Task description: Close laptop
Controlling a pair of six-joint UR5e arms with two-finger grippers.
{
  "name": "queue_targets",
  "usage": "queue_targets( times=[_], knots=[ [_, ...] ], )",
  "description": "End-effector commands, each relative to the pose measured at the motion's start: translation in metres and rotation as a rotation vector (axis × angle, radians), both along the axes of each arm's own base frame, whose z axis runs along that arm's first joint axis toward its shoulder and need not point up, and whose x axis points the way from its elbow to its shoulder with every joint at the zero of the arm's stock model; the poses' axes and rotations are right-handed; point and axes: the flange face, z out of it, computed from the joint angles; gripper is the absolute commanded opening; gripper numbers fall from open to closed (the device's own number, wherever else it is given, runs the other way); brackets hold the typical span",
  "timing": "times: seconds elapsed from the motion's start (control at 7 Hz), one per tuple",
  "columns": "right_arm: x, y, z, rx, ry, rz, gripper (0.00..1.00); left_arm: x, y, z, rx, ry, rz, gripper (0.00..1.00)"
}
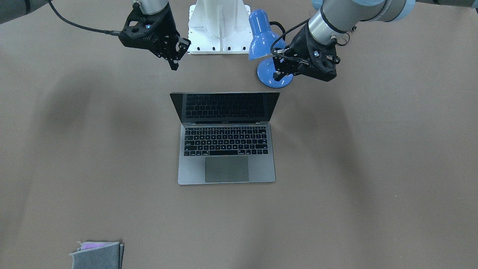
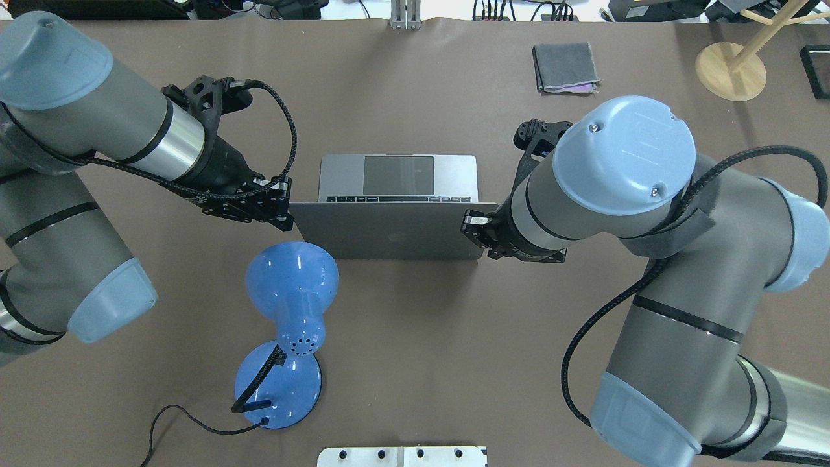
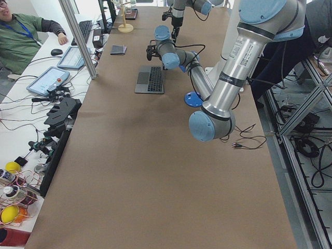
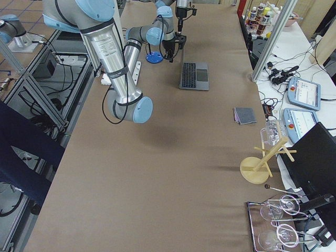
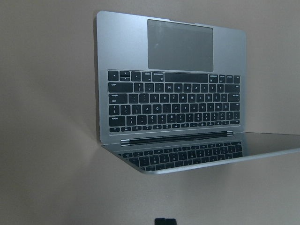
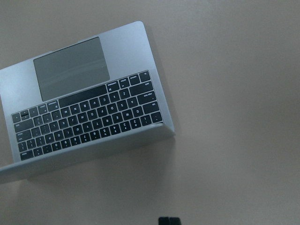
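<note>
The laptop [image 1: 226,170] stands open in the middle of the table, its keyboard facing away from the robot and its grey lid [image 2: 389,230] towards it. The screen stands about upright. My left gripper [image 2: 280,209] hovers shut and empty by the lid's left top corner, over the blue lamp's base in the front-facing view [image 1: 282,76]. My right gripper [image 2: 476,230] hovers shut and empty by the lid's right top corner [image 1: 175,56]. The left wrist view shows the screen's inner face, with the keyboard mirrored in it, and the right wrist view shows the laptop [image 5: 122,47] from behind the screen. Neither gripper touches it.
A blue desk lamp [image 2: 292,279] with a black cord stands behind the laptop on my left side. A folded grey cloth [image 2: 565,67] lies at the far right. A wooden stand [image 2: 731,70] is at the far right corner. The white robot base [image 1: 219,26] is behind.
</note>
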Motion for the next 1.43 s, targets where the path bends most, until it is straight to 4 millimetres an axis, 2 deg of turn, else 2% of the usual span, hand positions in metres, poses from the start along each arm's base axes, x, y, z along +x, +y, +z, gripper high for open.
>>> queue_targets(
  times=[0.0, 0.29, 0.43, 0.57, 1.14, 1.29],
  knots=[
    [-0.018, -0.020, 0.007, 0.026, -0.020, 0.022, 0.00, 0.015, 0.003, 0.001, 0.013, -0.017, -0.008, 0.00],
    [-0.024, -0.025, 0.008, 0.024, -0.015, 0.025, 0.00, 0.024, 0.001, -0.003, 0.019, -0.020, -0.011, 0.00],
    [-0.028, -0.039, -0.002, 0.027, -0.017, 0.039, 0.00, 0.025, 0.000, -0.006, 0.022, -0.017, -0.011, 0.00],
    [-0.028, -0.051, -0.003, 0.025, -0.009, 0.053, 0.00, 0.029, -0.004, -0.008, 0.022, -0.019, -0.010, 0.00],
    [-0.029, -0.082, 0.008, 0.051, -0.014, 0.077, 0.00, 0.041, -0.019, -0.007, 0.018, -0.036, -0.013, 0.00],
    [-0.031, -0.087, 0.011, 0.056, -0.010, 0.076, 0.00, 0.047, -0.032, -0.010, 0.017, -0.045, -0.028, 0.00]
  ],
)
